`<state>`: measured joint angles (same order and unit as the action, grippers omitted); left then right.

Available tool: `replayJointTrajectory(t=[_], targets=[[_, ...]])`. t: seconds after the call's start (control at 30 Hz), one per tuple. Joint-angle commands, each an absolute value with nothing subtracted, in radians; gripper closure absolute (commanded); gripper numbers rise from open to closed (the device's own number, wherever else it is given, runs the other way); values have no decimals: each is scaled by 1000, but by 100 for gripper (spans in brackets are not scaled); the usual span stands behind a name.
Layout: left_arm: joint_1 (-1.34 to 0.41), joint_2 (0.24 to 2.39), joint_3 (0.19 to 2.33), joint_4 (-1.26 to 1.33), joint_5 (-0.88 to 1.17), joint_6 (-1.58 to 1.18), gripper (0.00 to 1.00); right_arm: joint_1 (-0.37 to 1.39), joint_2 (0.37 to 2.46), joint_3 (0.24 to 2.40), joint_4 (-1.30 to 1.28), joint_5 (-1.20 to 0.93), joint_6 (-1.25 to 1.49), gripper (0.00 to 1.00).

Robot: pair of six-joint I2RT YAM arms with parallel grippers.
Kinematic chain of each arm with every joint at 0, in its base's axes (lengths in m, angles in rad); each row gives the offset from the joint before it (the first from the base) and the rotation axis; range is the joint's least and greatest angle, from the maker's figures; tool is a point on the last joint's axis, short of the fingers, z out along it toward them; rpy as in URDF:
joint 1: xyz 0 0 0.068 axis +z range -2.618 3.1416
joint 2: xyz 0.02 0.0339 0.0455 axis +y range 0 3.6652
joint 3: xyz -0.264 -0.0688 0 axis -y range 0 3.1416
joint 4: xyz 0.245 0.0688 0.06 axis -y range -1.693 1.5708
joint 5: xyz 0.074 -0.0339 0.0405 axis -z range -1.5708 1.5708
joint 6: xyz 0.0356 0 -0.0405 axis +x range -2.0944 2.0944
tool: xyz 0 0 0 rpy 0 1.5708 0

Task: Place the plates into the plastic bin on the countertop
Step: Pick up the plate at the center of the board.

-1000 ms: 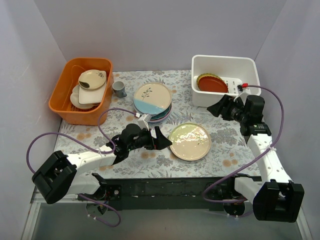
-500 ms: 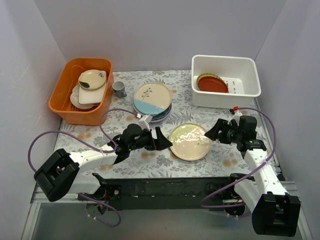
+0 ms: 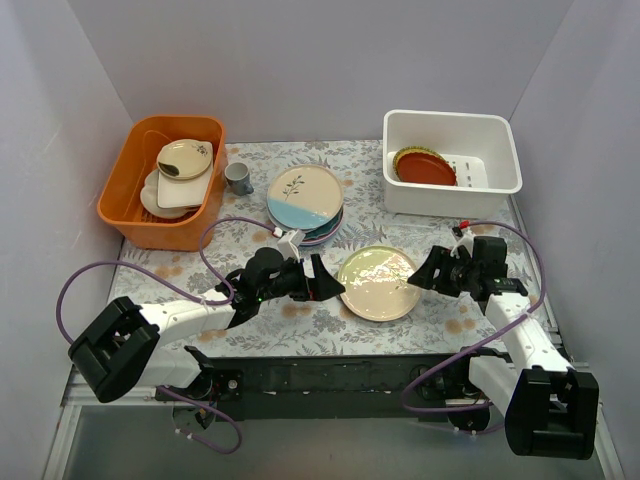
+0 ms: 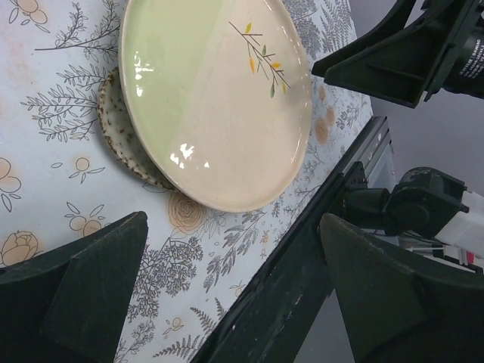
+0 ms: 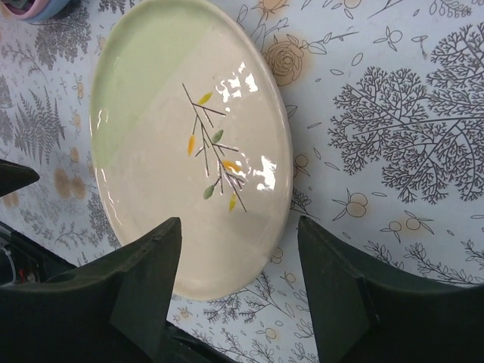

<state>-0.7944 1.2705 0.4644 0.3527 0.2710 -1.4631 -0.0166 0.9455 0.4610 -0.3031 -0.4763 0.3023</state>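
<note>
A pale cream-green plate (image 3: 379, 283) with a leaf sprig lies on the floral countertop (image 3: 366, 228) in front of both arms. My left gripper (image 3: 326, 283) stands open just left of its rim, nothing between the fingers. My right gripper (image 3: 424, 271) is open at the plate's right edge. In the right wrist view the plate (image 5: 189, 144) fills the middle, its near rim between my open fingers (image 5: 144, 280). The left wrist view shows the plate (image 4: 219, 98) resting on a speckled disc (image 4: 113, 125). A stack of plates (image 3: 305, 198) sits behind. The white plastic bin (image 3: 450, 117) holds a yellow-rimmed plate (image 3: 424, 166).
An orange tub (image 3: 120, 185) with beige dishes stands at the back left, a small grey cup (image 3: 238, 178) beside it. The black front rail (image 3: 330, 372) runs along the near table edge. Purple cables loop off both arms.
My right arm has swung back from beside the white bin and come down to the right edge of the cream-green plate. The left arm has stayed put.
</note>
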Motion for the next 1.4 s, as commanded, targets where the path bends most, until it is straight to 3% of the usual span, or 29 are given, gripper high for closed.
replayJointTrajectory(t=[0.0, 0.6, 0.97, 1.07, 1.23, 1.37], targets=[[-798, 1264, 460, 379, 276, -1462, 2, -14, 956, 454, -304, -494, 284, 31], [-798, 1290, 456, 411, 291, -1471, 2, -12, 969, 329, -235, -521, 382, 39], [-798, 1296, 456, 414, 290, -1477, 2, -12, 1002, 225, -52, -623, 457, 55], [-798, 1296, 449, 419, 293, -1479, 2, -12, 1000, 222, -41, -627, 462, 64], [-798, 1293, 451, 416, 291, -1479, 2, -12, 982, 219, -37, -640, 466, 93], [-798, 1287, 445, 416, 288, -1479, 2, -14, 957, 222, -43, -650, 476, 99]])
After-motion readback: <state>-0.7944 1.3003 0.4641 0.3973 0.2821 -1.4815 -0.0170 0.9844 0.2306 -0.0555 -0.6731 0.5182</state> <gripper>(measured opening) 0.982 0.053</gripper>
